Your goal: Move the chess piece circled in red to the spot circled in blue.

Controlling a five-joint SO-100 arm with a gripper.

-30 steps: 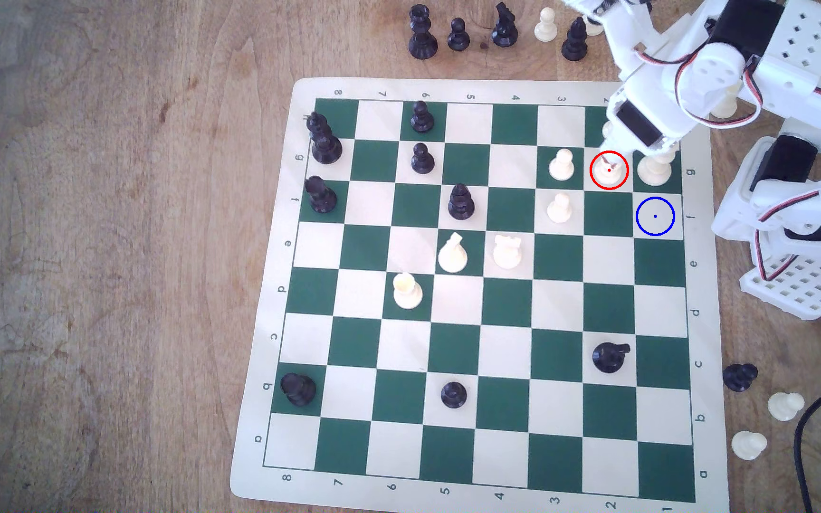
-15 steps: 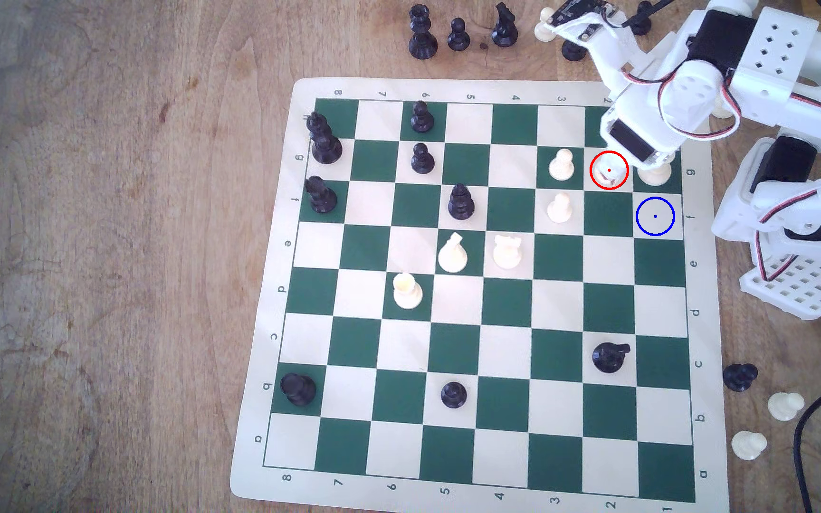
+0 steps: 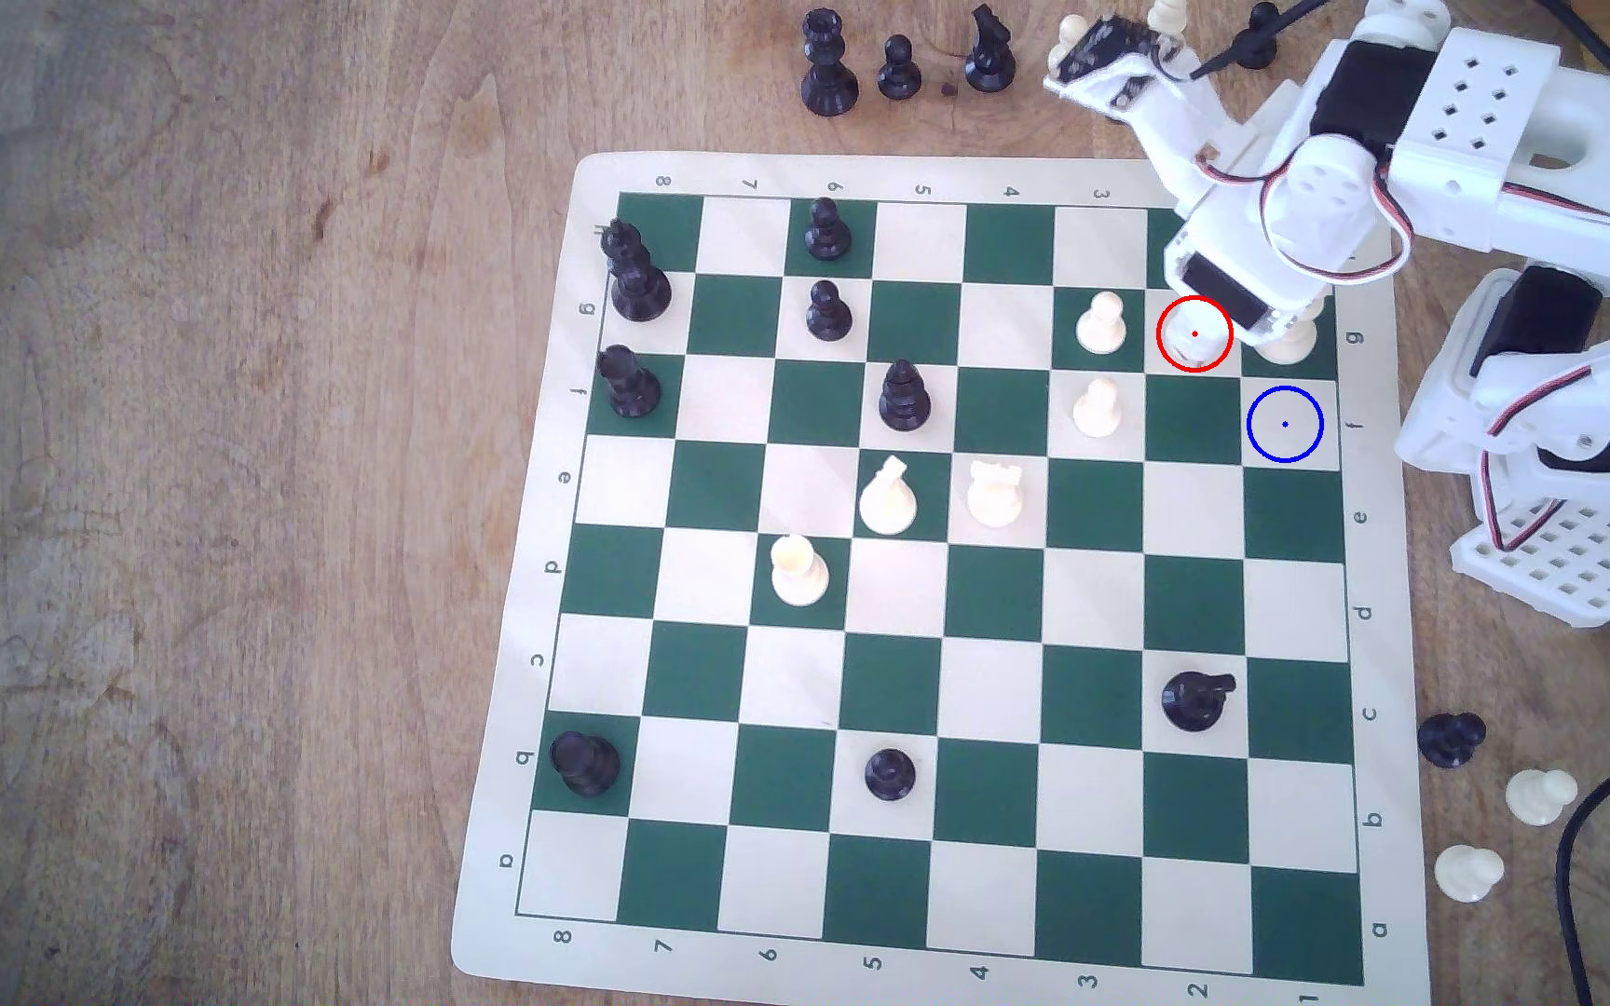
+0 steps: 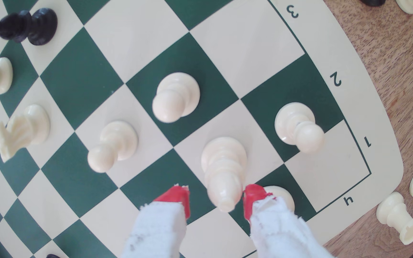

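Now the red-tipped fingers (image 4: 216,198) stand spread around the chess piece (image 4: 223,168), one tip touching it

Exterior view looks straight down on the board (image 3: 937,580); wrist view looks down close, sharing its corner squares.

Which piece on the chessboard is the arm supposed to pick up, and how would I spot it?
Start at the green-and-cream chessboard and go to the corner nearest the white robot arm, to the cream square ringed in red. There stands the cream-white plastic piece with a wide round base, between the open red-tipped pincer. Unlike the round-headed cream pawns beside it, it tapers to a slim, small tip.
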